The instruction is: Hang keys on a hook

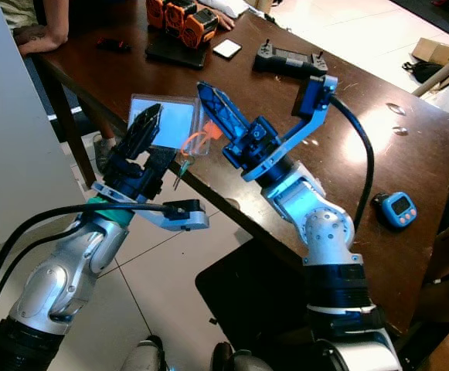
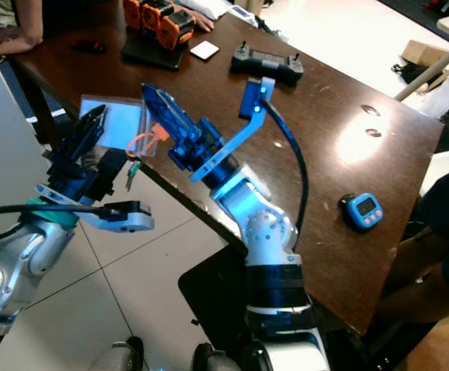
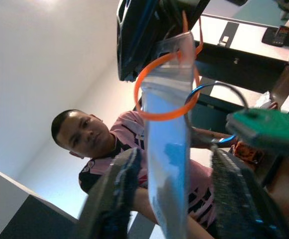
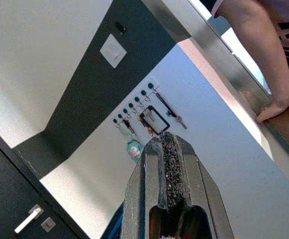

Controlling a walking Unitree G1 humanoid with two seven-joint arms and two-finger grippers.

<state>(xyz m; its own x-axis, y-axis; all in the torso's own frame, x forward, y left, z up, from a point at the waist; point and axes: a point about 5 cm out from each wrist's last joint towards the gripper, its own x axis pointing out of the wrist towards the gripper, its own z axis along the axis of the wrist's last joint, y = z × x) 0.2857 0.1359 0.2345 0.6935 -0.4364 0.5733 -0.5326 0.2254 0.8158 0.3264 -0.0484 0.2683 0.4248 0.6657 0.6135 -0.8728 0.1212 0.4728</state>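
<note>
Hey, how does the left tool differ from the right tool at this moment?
The left tool is open, its fingers on either side of the clear plastic badge pouch; the right tool is shut, with the pouch's orange ring hanging at it. The left tool reaches in from over the floor; the right tool's arm lies over the dark brown wooden table. Both have long black fingers and meet at the pouch.
</note>
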